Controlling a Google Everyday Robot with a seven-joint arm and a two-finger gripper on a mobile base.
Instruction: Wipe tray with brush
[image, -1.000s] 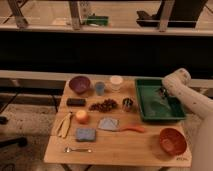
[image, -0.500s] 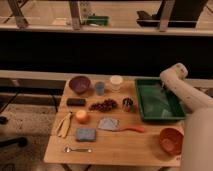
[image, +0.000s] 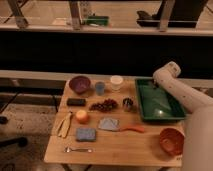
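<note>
The dark-green tray (image: 157, 102) lies at the right of the wooden table, and its glossy floor is bare. The brush (image: 128, 104), small and dark with a silvery part, stands on the table just left of the tray, next to the grapes. My white arm comes up from the lower right and bends over the tray's far right corner. The gripper (image: 156, 85) hangs at the tray's far rim, well apart from the brush, with nothing visible in it.
On the table are a purple bowl (image: 80, 83), a blue cup (image: 100, 88), a white cup (image: 116, 81), a black block (image: 76, 102), grapes (image: 104, 105), an orange-handled tool (image: 131, 129), a blue sponge (image: 85, 134), a spoon (image: 77, 149) and an orange-red bowl (image: 171, 140).
The gripper has drawn back from over the tray's floor toward its far rim, and the arm has risen. The brush and the other objects have not moved.
</note>
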